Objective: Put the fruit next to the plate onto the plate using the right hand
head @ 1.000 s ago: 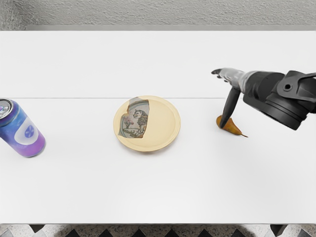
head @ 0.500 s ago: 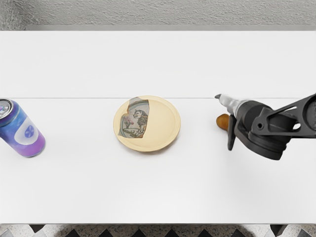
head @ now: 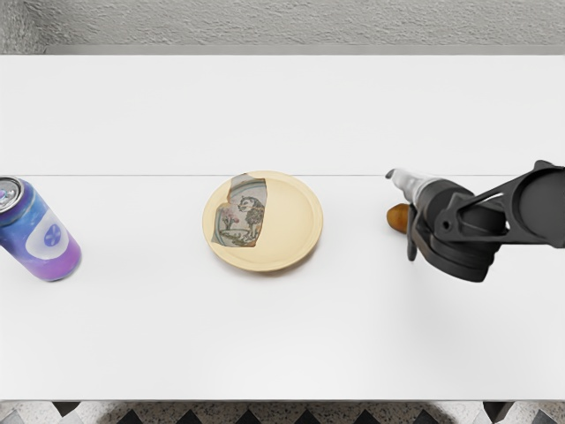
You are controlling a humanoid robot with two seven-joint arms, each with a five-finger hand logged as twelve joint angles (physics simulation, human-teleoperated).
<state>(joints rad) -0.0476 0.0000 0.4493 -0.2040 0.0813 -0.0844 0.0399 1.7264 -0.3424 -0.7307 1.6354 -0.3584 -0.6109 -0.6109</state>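
Note:
A brown-orange pear-like fruit (head: 397, 216) lies on the white table to the right of the plate, and only its left end shows. My right hand (head: 407, 212) comes in from the right edge and sits over the fruit, hiding most of it. One finger (head: 402, 179) points left past the fruit's far side and another (head: 411, 240) hangs down on its near side. The hand is still open around the fruit. The yellow plate (head: 296, 221) with a picture of an animal in its left half lies at the table's middle, a hand's width to the left of the fruit.
A blue and purple can (head: 35, 234) stands tilted at the table's left edge. The table's front edge runs along the bottom of the view. The left arm does not show.
My right hand has come down and towards me over the fruit, which showed whole a second ago and is now mostly covered. The fruit, plate and can have stayed put.

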